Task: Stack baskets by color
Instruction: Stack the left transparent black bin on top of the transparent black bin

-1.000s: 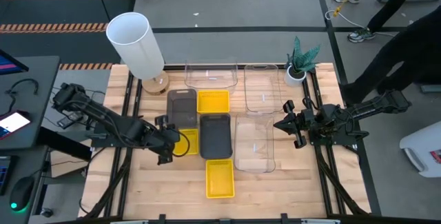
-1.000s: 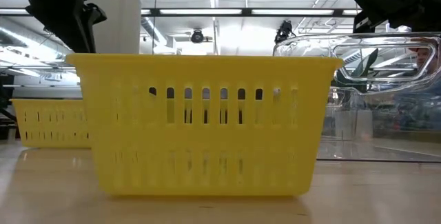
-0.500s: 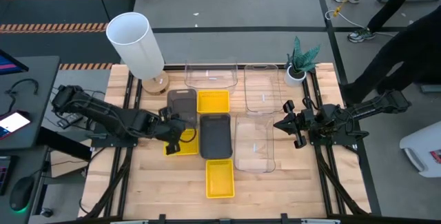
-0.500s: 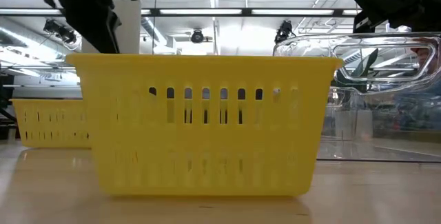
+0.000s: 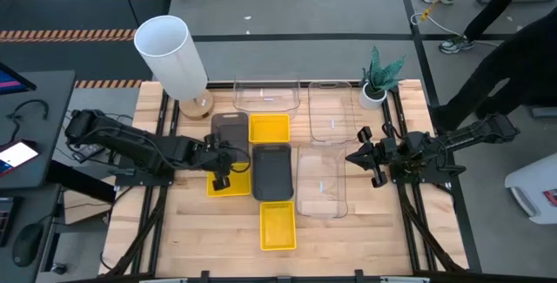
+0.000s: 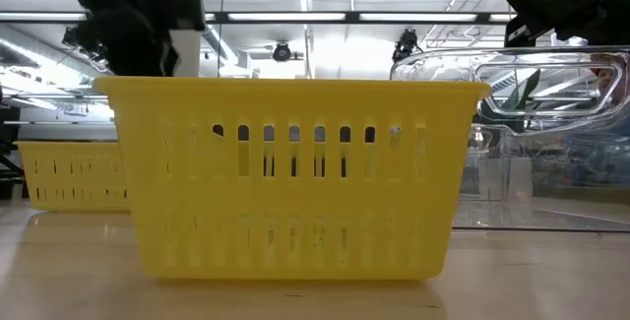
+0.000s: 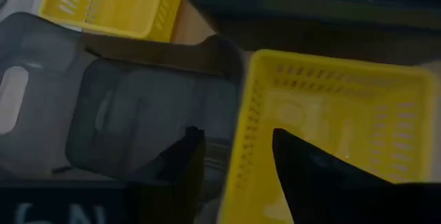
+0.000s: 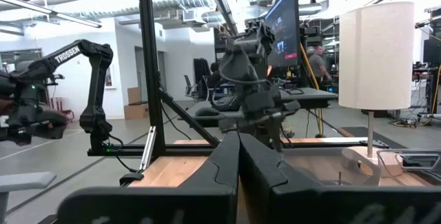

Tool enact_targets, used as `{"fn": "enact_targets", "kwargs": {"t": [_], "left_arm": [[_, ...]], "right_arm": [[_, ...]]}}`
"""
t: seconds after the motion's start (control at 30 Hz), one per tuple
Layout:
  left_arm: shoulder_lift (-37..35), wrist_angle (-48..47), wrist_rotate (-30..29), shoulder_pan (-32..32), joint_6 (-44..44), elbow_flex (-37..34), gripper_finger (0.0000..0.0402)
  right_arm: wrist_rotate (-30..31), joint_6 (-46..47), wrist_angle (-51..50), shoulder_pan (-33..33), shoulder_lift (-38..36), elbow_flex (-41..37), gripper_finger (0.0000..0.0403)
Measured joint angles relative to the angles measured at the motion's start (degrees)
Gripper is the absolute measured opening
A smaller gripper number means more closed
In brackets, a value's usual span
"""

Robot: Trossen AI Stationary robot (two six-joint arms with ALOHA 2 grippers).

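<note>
Yellow, dark grey and clear baskets stand on the wooden table. My left gripper [image 5: 222,168] is open over the far wall [image 7: 242,141] of the left yellow basket [image 5: 233,185]. One finger [image 7: 187,158] hangs over the neighbouring dark grey basket [image 5: 231,133], the other [image 7: 293,158] inside the yellow one. Also on the table are a second grey basket [image 5: 272,171], two more yellow ones [image 5: 269,128] [image 5: 278,226] and clear ones [image 5: 322,181]. My right gripper [image 5: 352,157] waits shut at the right, above the table. My left gripper comes slanting down from the table's left, its fingers astride the yellow basket's far wall [image 7: 242,141], which runs up between them. Whether either finger touches the wall I cannot tell. The basket rests flat on the table.
A tall white cylinder [image 5: 171,55] stands on a wooden foot at the far left, a small potted plant [image 5: 379,76] at the far right. Two clear baskets [image 5: 266,96] [image 5: 331,109] line the far edge. Bare wood lies along the near edge beside the front yellow basket.
My left gripper has gone toward the far edge and slightly toward the table's right, sinking a little, from the yellow basket's left end to its far wall. The baskets have kept their places.
</note>
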Motion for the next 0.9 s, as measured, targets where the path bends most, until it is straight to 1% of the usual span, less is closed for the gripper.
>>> {"fn": "enact_targets", "kwargs": {"t": [0.1,0.27,0.47,0.57,0.73,0.9], "left_arm": [[-0.04,4.03,0.58,1.5,2.26,-1.81,0.0167],[0.02,8.29,4.58,4.6,5.36,-4.25,0.0157],[0.02,10.17,8.15,7.46,5.68,-6.77,0.0145],[0.02,10.23,8.61,7.74,5.7,-7.3,0.0133],[0.02,9.94,9.42,7.74,5.57,-7.32,0.0102],[0.02,9.81,10.91,7.74,5.3,-7.32,0.0045]], "right_arm": [[0.0,0.0,-0.02,0.0,0.01,0.02,0.0016],[0.0,0.0,0.0,0.0,0.0,0.0,0.0016],[0.0,0.0,-0.02,0.0,0.01,0.0,0.0016],[0.02,0.0,0.0,0.0,-0.01,0.0,0.0016],[0.0,0.0,0.0,0.0,0.01,0.0,0.0016],[0.0,0.0,-0.01,0.0,-0.02,0.01,0.0016]]}}
